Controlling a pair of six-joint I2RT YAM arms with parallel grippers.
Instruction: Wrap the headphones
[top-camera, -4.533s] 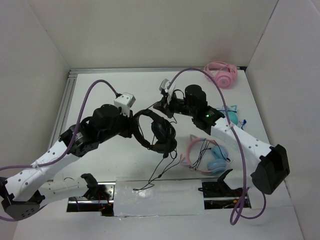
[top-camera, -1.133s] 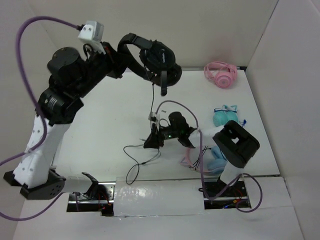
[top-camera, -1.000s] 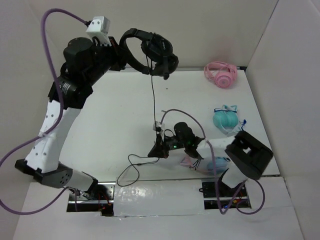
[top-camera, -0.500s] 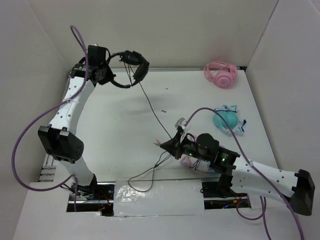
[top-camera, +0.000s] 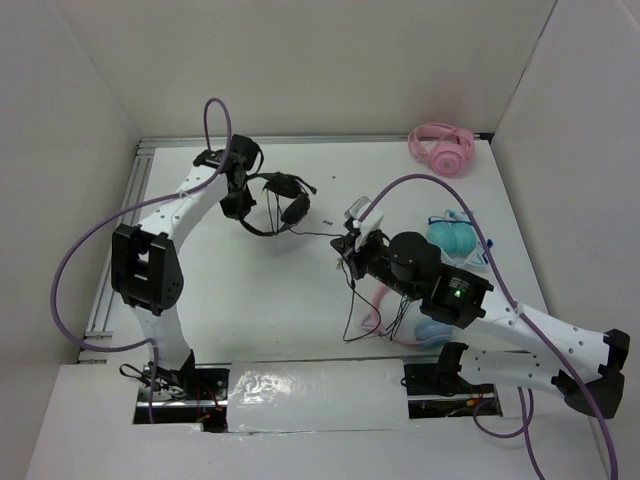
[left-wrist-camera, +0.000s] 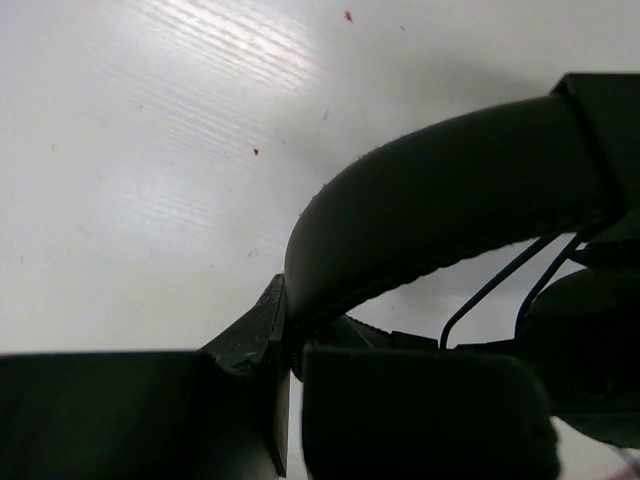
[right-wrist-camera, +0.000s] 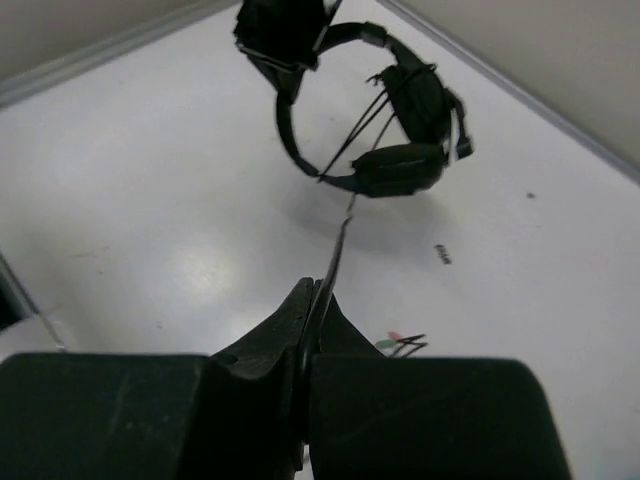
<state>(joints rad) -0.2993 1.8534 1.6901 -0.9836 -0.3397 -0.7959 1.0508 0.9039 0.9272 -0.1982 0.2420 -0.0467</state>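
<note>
Headphones (top-camera: 278, 203), black with a thin band and round earcups, hang from the left claw (top-camera: 244, 203) over the far left part of the table (top-camera: 250, 290). In the right wrist view they (right-wrist-camera: 400, 130) sit above their own shadow, off the surface. The left claw (left-wrist-camera: 290, 345) is clamped on the padded headband (left-wrist-camera: 440, 200), which arches out from between its fingers. A pale patch at the edge of one earcup is too small to read.

The thin black cable (top-camera: 318, 235) runs almost level from the earcups to the right claw (top-camera: 343, 243), then drops in a loose loop toward the near edge. The right claw (right-wrist-camera: 308, 300) is pinched together on the cable (right-wrist-camera: 335, 255).

Half a second ago the left arm held the headphones high by the far left corner, and the right claw gripped the cable nearer the front. Now the headphones are lower and closer to the middle, the right claw has moved farther back, and the stretch of cable between them is shorter.

Pink headphones (top-camera: 442, 148) lie at the far right corner. Cat-ear headphones (top-camera: 415, 322) are partly hidden behind the right arm.
</note>
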